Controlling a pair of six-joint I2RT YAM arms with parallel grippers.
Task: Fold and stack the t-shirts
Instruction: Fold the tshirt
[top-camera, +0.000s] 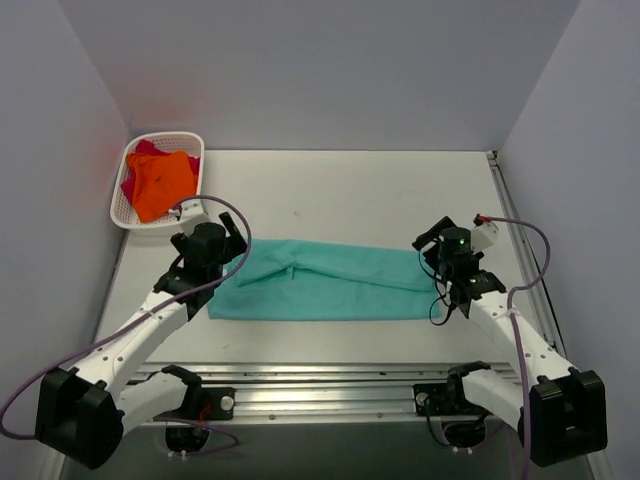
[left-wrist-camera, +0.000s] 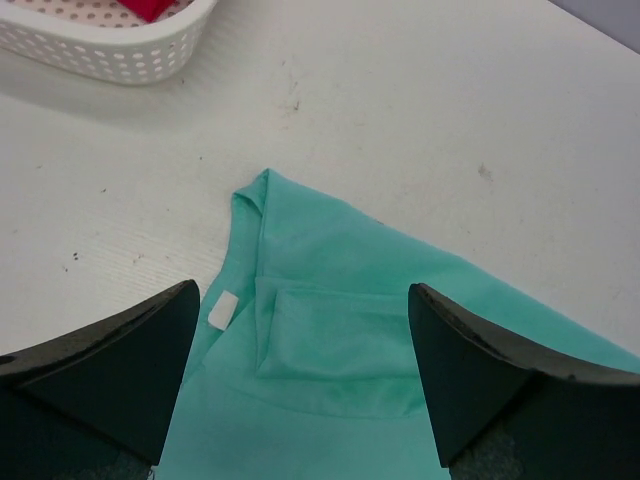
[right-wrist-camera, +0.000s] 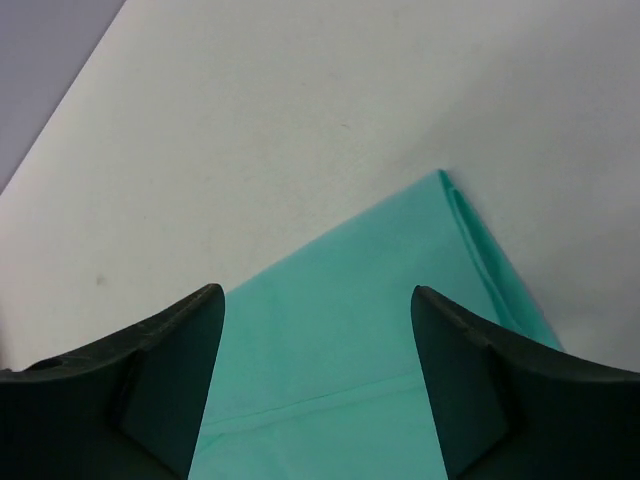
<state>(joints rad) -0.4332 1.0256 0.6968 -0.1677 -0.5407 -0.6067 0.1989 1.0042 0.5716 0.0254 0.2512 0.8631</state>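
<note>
Top external view: teal t-shirt (top-camera: 320, 282) is lying in a folded band; left gripper (top-camera: 236, 243) and right gripper (top-camera: 430, 255) are gaping over its ends, holding nothing.

The teal-green t-shirt (top-camera: 320, 283) is one plain colour, with no pictures or stripes on it. It has a small white label (left-wrist-camera: 222, 310). The orange t-shirt (top-camera: 160, 187) is bright and plain too. The magenta-red t-shirt (top-camera: 146, 149) is a pinkish red. The basket (top-camera: 197, 155) is white with rows of little round holes. The table (top-camera: 380, 190) is white with a few tiny dark specks. The left gripper (left-wrist-camera: 302, 320) and the right gripper (right-wrist-camera: 318, 320) are black. The arms (top-camera: 130, 345) are white with black parts. The cables (top-camera: 527, 226) are purple. The walls (top-camera: 330, 70) are pale grey
</note>
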